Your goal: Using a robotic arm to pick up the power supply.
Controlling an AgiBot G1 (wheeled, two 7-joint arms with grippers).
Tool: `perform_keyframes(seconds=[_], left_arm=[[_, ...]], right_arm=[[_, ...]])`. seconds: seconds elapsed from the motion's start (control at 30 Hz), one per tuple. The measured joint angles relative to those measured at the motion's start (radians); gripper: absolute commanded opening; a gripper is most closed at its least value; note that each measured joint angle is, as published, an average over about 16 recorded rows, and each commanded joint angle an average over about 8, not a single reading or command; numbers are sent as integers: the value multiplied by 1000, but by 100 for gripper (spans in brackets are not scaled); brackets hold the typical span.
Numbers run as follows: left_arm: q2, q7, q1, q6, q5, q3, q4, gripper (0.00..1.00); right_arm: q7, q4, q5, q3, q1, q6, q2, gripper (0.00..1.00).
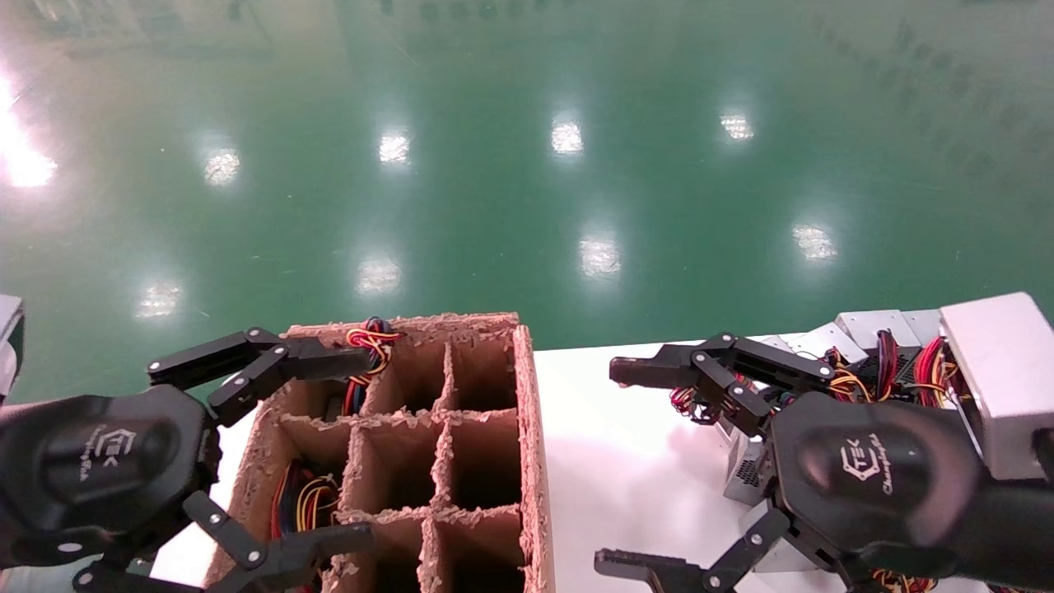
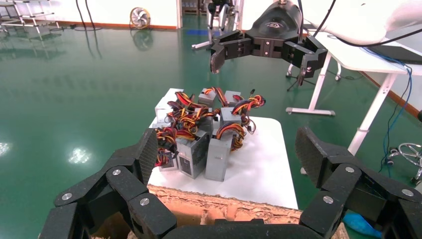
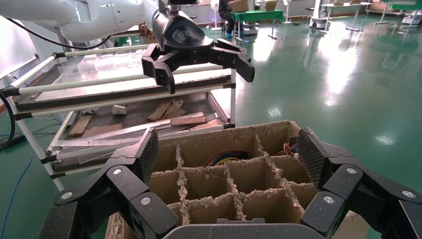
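Note:
Several silver power supplies (image 2: 217, 157) with red, yellow and black wire bundles stand clustered on the white table (image 2: 263, 164). In the head view that cluster (image 1: 877, 328) lies just beyond and under my right gripper (image 1: 609, 468), which hangs open above the table, touching nothing. My left gripper (image 1: 362, 449) is open over the divided cardboard box (image 1: 527, 428) and holds nothing. Wires of power supplies (image 3: 226, 158) show in two of the box's cells. The white robotic arm (image 3: 99, 15) carrying the left gripper shows in the right wrist view.
The box stands at the table's left end, against the green floor (image 1: 527, 165). A metal rack (image 3: 124, 94) with scrap pieces stands behind the left arm. Another white table (image 2: 358, 57) stands behind the right arm.

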Motion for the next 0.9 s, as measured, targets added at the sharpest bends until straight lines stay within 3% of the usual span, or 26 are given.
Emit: perform_keyframes(seconds=[0.9], left_arm=[[0, 0, 0, 0, 0, 0, 0, 100]], right_arm=[[0, 0, 0, 0, 0, 0, 0, 100]])
